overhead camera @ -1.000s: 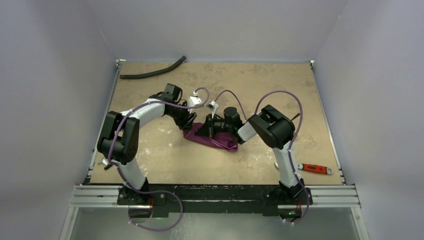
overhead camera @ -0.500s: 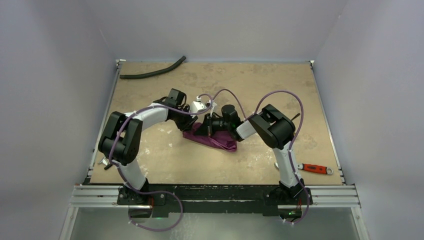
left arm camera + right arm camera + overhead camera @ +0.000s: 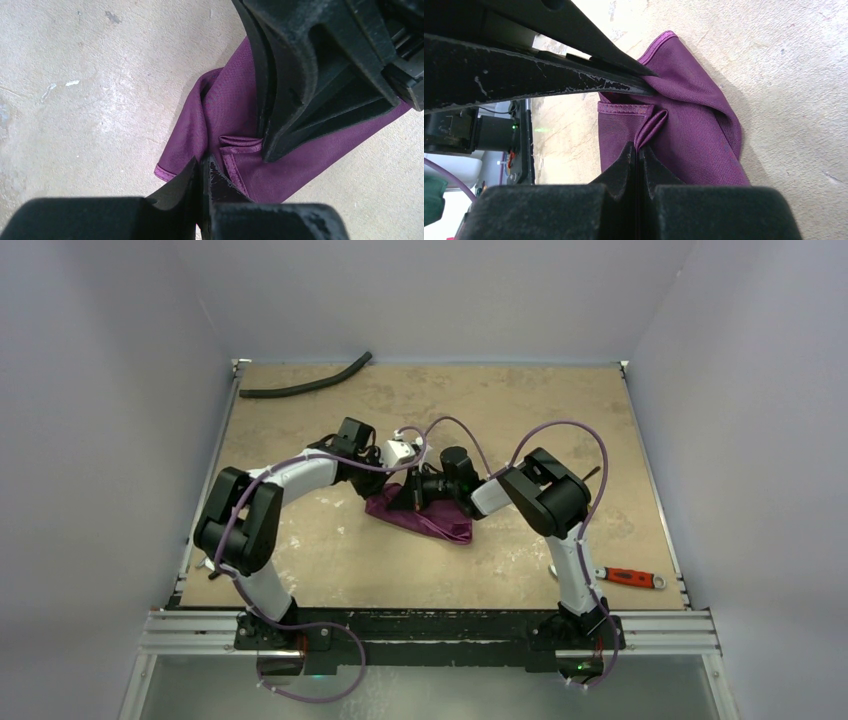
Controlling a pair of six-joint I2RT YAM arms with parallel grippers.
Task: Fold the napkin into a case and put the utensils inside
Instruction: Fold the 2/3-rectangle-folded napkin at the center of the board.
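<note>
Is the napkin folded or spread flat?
Folded, loosely: the napkin lies in overlapping layers with hemmed edges stacked, not flat.

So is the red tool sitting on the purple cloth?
No, the red-handled tool lies on the bare table, far from the napkin.

Caption: White shells and bulky black joints mark the left arm [image 3: 300, 468] and right arm [image 3: 575, 565]; purple cables [image 3: 560, 430] loop over both, bases [image 3: 270, 635] sit at six o'clock, the left tool's [image 3: 202, 165] black tips chipped.
</note>
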